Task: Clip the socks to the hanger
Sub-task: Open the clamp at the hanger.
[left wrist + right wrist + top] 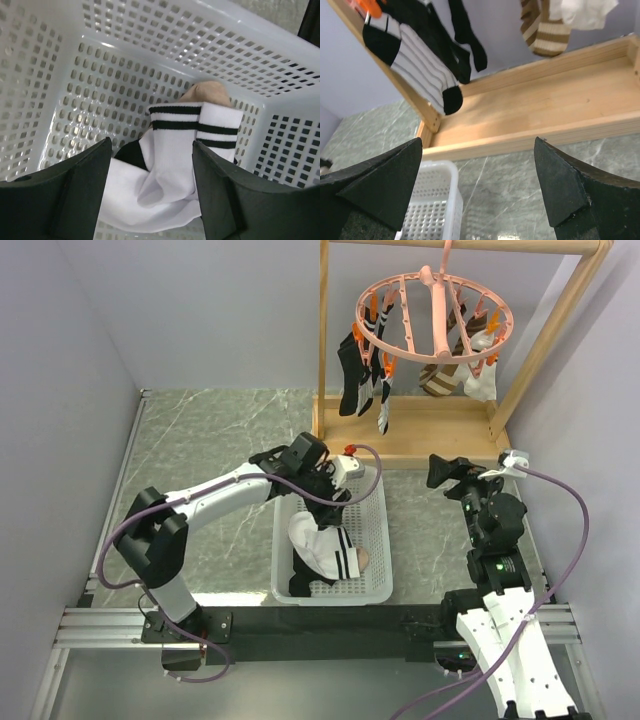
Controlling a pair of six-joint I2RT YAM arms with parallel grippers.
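The pink ring hanger (435, 310) hangs from the wooden rack at the back right, with several socks clipped on: black ones (350, 370), a brown-striped one (440, 375) and a white one (480, 380). More socks (325, 555), white with black stripe bands, lie piled in the white basket (380, 540). My left gripper (335, 495) is open, low in the basket. In the left wrist view the white striped sock (185, 145) lies between its spread fingers (75, 195). My right gripper (445, 470) is open and empty over the table, facing the rack.
The light wooden rack's base tray (545, 110) lies ahead of the right gripper (477, 185), with a striped sock (415, 60) and a black sock (467, 35) hanging above it. The basket corner (432, 210) is at its lower left. Grey walls stand on both sides.
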